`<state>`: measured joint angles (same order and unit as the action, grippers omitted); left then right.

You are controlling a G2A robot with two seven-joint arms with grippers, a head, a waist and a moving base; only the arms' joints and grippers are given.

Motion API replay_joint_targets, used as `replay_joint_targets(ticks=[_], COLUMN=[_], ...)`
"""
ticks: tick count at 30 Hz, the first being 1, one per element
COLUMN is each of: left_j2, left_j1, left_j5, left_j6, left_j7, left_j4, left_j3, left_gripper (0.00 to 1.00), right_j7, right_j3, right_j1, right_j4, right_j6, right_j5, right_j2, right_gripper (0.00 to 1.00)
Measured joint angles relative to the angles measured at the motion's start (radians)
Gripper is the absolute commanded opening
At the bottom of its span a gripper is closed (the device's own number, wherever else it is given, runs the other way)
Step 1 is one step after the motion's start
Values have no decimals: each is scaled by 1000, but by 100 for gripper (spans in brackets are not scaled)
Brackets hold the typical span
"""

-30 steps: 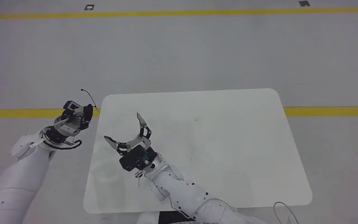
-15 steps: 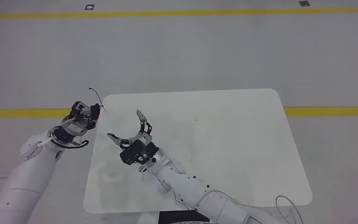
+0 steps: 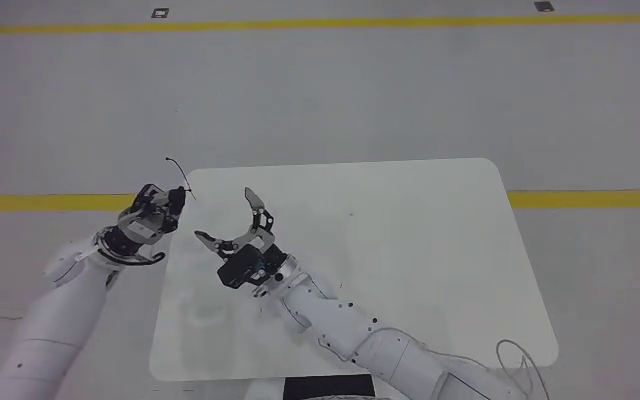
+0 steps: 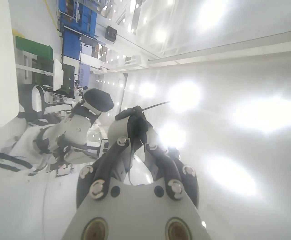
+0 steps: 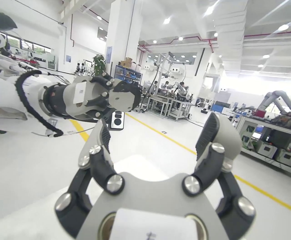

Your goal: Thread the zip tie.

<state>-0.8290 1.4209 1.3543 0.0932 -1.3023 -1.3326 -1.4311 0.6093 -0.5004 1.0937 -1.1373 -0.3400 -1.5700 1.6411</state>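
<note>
At the table's (image 3: 400,250) left edge, the left tool (image 3: 165,205) is clenched on a black zip tie (image 3: 178,170), whose thin tail pokes out past the fingertips. Just beside it, the right tool (image 3: 223,214) hovers over the table, spread wide and empty. Threading cleanly likely means pinching the springy tail close to its tip.

1. Pale grey floor (image 3: 400,90) all round, glossy under bright light.
2. One yellow line (image 3: 300,24) at 12 o'clock; a second yellow line (image 3: 575,199) from 9 to 3 o'clock, interrupted by the table.
3. White table (image 3: 420,260) with rounded corners, at centre.
4. Small dark floor markers (image 3: 160,13) at 11 and 1 o'clock.
5. In the hall beyond: white pillar (image 5: 124,41), potted plant (image 5: 99,63) just beside it, workbenches (image 5: 168,106), bright ceiling lights (image 5: 167,20).
</note>
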Motion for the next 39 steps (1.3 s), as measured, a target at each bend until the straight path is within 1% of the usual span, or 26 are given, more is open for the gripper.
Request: replay_joint_targets(ticks=[1,2,3,6,8,9,10,15,17,18,20,30,31,33,35,37,39], left_j2=[-1,-3,-4,-8,-11,-11,-12,-16,-17,-17,-17,-17,-17,-17,-17,-17,-17], left_j1=[0,0,0,-1,-4,-5,-6,-13,-13,-13,-13,-13,-13,-13,-13,-13,-13], left_j5=[13,28,37,75,89,91,91,75,71,71,71,71,71,71,71,71,71], left_j6=[17,37,52,106,136,144,150,177,178,178,177,177,177,177,177,177,177], left_j7=[-4,-5,-5,-5,-4,-4,-4,-24,-25,-25,-25,-25,-25,-25,-25,-25,-25], left_j4=[3,8,10,19,24,26,28,32,33,33,33,33,33,33,33,33,33], left_j3=[0,0,1,5,6,6,6,13,14,14,14,14,14,14,14,14,14], left_gripper=[0,0,0,0,0,0,0,0,0,0,0,0,0,0,0,0,0], right_j7=[-2,-5,-7,-16,-24,-27,-30,-46,-53,-57,-64,-70,-69,-70,-70,-70,-71], right_j3=[7,17,23,47,59,63,66,84,93,97,106,122,123,124,125,127,130], right_j1=[-13,-29,-41,-80,-97,-101,-104,-127,-136,-139,-146,-151,-152,-154,-156,-156,-158], right_j4=[7,14,19,33,35,34,33,28,27,26,26,31,33,36,39,41,44], right_j6=[0,0,0,0,0,0,0,0,0,0,0,0,0,0,0,0,0], right_j5=[0,0,0,0,0,0,0,0,0,0,0,0,0,0,0,0,0], right_j2=[-2,-4,-5,-10,-13,-14,-15,-18,-18,-18,-18,-10,-9,-7,-4,-3,0], right_gripper=[100,94,85,69,61,57,50,43,42,40,40,31,28,25,16,14,14])
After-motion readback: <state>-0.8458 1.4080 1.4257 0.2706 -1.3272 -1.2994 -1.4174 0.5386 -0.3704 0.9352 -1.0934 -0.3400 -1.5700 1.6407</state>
